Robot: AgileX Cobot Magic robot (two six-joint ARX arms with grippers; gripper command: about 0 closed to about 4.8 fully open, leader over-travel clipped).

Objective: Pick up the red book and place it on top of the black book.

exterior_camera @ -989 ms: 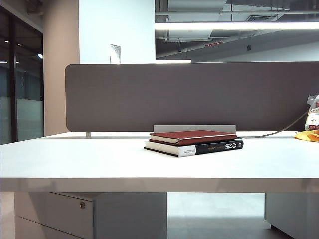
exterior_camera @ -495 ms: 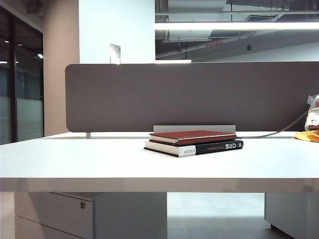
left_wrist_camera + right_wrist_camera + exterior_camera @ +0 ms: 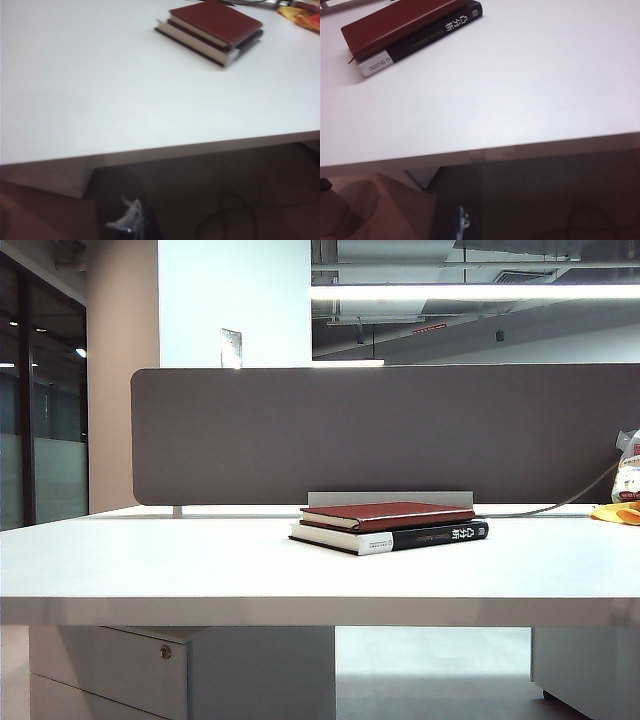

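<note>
The red book (image 3: 385,513) lies flat on top of the black book (image 3: 440,536), near the middle of the white table (image 3: 200,560). In the left wrist view the red book (image 3: 217,20) covers the black book (image 3: 227,54) far across the tabletop. The right wrist view shows the red book (image 3: 395,25) above the black spine with white characters (image 3: 437,32). My left gripper (image 3: 134,222) hangs shut and empty just off the table's front edge, higher than the tabletop. My right gripper (image 3: 461,224) is also off that edge and above the tabletop's height, its tips together, holding nothing. Neither gripper shows in the exterior view.
A grey partition (image 3: 400,430) stands behind the books. Yellow packaging (image 3: 618,512) lies at the table's far right. A drawer cabinet (image 3: 110,670) sits under the table on the left. A cable (image 3: 235,215) loops on the floor.
</note>
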